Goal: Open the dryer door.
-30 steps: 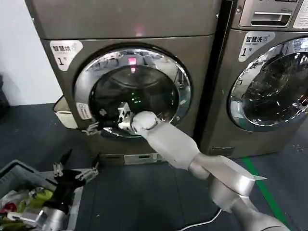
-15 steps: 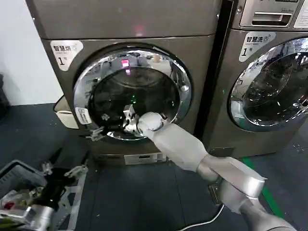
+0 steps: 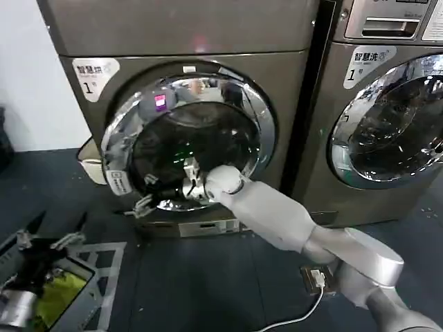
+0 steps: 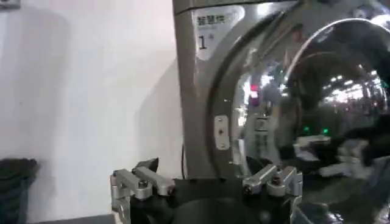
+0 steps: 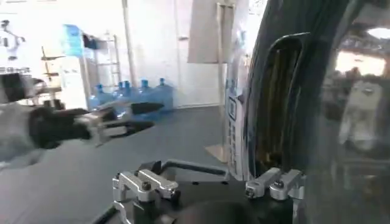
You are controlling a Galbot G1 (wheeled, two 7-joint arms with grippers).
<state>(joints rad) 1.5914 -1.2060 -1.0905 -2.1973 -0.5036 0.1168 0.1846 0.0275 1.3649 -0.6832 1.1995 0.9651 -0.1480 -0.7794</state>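
The right gripper (image 3: 188,181) presses against the round chrome-ringed, dark-glass dryer door (image 3: 187,142) — slightly ajar, just above it — finger spread unclear. The left gripper (image 3: 48,235), fingers spread wide, hangs low — beside a grey basket (image 3: 104,259).

Showing right gripper (image 3: 188,181) fingers left of wrist, at dryer door's lower left edge; cutting off 2nd machine (image 3: 387,117) at frame edge.

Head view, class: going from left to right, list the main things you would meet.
Left gripper → white sticker → dryer door → right gripper → dark gap between the machines → neighbouring machine's door.
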